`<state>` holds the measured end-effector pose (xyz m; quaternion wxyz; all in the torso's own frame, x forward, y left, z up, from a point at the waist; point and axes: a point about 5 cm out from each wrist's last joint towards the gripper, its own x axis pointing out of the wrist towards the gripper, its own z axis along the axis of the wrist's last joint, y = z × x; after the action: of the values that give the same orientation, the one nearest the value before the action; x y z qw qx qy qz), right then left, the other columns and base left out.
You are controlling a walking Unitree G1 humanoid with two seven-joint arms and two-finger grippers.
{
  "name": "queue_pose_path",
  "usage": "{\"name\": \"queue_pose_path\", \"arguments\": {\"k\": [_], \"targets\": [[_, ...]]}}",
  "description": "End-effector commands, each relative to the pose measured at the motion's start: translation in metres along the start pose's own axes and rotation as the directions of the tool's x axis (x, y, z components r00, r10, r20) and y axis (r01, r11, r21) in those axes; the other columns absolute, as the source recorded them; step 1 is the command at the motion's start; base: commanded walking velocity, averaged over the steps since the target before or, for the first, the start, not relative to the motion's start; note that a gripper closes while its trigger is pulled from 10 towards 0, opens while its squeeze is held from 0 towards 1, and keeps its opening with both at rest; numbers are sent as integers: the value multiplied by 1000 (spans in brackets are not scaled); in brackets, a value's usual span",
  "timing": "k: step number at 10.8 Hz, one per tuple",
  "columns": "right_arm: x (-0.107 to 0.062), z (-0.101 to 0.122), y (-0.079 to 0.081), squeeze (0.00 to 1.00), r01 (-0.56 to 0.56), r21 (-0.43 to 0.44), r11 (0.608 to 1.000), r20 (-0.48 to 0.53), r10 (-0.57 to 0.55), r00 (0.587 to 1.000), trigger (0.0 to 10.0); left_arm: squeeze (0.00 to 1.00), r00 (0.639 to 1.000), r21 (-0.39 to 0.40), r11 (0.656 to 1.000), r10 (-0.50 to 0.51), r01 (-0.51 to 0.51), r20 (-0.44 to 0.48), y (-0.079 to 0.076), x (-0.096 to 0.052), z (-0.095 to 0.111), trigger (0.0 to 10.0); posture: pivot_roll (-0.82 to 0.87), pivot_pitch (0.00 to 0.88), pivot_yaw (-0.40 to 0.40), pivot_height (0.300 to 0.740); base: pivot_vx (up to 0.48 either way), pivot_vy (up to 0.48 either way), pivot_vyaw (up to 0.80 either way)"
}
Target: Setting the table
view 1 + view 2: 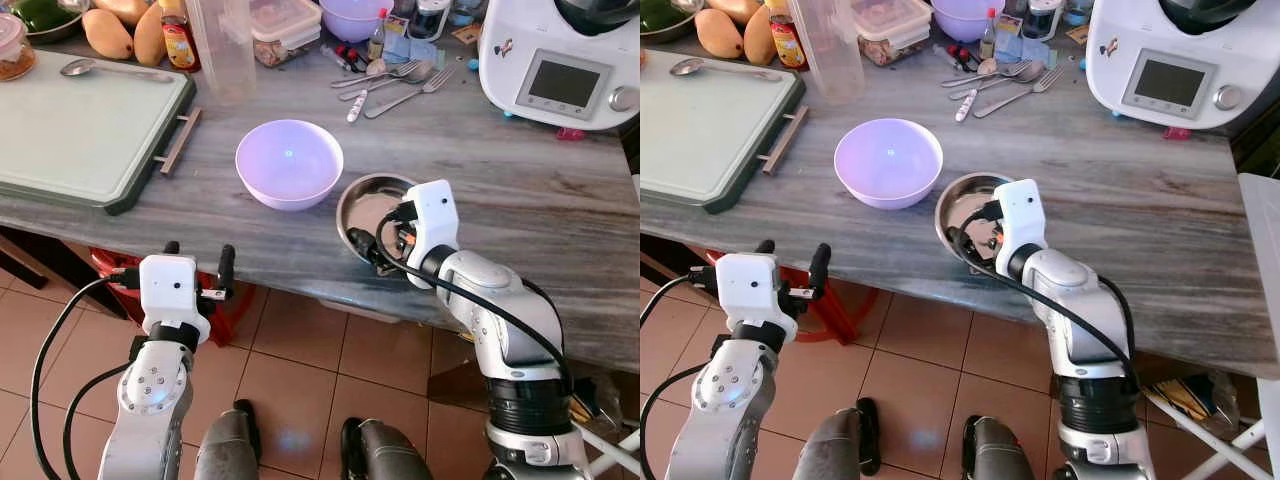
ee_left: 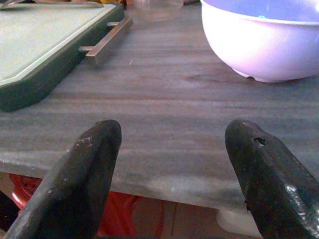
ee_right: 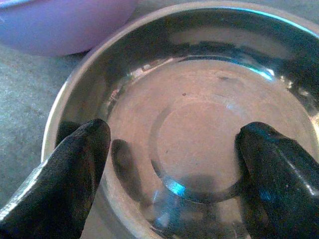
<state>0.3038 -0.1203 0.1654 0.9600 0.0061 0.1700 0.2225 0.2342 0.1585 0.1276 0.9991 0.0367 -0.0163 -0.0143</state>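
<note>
My arms: silver metal shells, black ribbed ring at the right forearm joint. Each wrist carries a white boxy camera housing with a small dark lens dot. Black cables loop from housings down along both arms. Left gripper (image 1: pixel 198 270) and right gripper (image 3: pixel 174 174): two long matte-black fingers (image 2: pixel 75 184) each, scuffed surface. Round screws on left forearm. Grey legs, black feet.

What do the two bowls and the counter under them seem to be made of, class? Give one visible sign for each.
Purple bowl: probably plastic; matte, opaque, with one soft glint.
Steel bowl: metal, likely stainless steel; mirror-like reflections and bright highlights inside.
Counter: grey streaked grain, like wood or laminate; the look leaves it open.
</note>
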Motion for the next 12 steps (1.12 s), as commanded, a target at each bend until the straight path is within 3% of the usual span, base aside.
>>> {"name": "queue_pose_path", "arguments": {"k": [1, 9, 11, 12], "targets": [[-2, 0, 1, 0, 1, 21, 1000, -5, -1, 1000, 10000, 0, 1000, -1, 1000, 0, 0, -16, 0, -1, -4, 10000, -17, 221, -49, 740, 0, 0, 0], [-4, 7, 25, 0, -188, 160, 969, -36, 196, 980, 10000, 0, 1000, -4, 1000, -13, 13, -20, -3, 1, -5, 10000, -23, 217, -49, 740, 0, 0, 0], [-5, 9, 24, 0, -180, 133, 975, -24, 184, 983, 10000, 0, 1000, -2, 1000, -13, 13, -20, -3, 1, -5, 10000, -23, 217, -48, 740, 0, 0, 0], [-7, 14, 22, 0, -182, 60, 981, 16, 182, 983, 10000, 0, 1000, -2, 1000, -13, 13, -18, -3, 1, -4, 10000, -24, 216, -47, 740, 0, 0, 0]]}}
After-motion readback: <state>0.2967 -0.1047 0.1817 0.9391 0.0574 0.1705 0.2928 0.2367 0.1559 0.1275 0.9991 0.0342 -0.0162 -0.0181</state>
